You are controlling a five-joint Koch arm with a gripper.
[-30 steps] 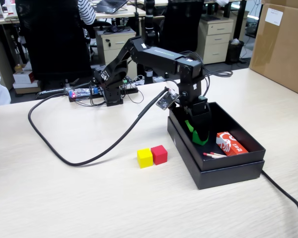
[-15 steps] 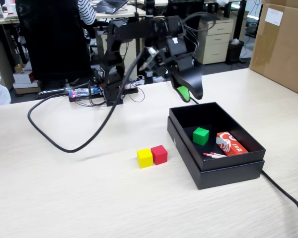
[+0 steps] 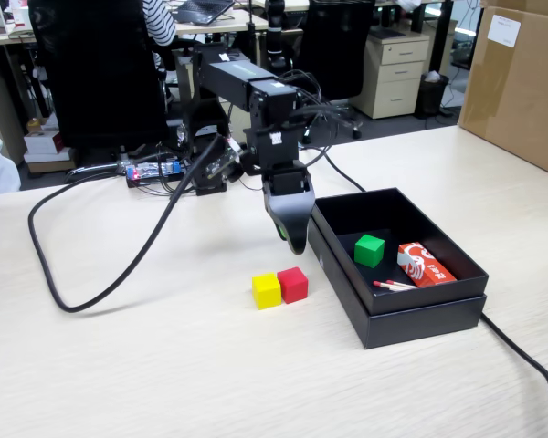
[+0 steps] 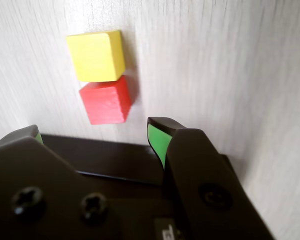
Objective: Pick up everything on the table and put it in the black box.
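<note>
Where fingers [image 4: 157, 137] spread, red cube [image 4: 106, 102] beyond.

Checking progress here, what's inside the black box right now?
The box holds the green cube, a red-and-white packet and thin red-tipped sticks. Its near wall hides the front strip of the floor.

The arm [image 3: 247, 87] reached forward and bent down at the wrist; the gripper [image 3: 292, 239] pointed downward, jaws parted and empty.
</note>
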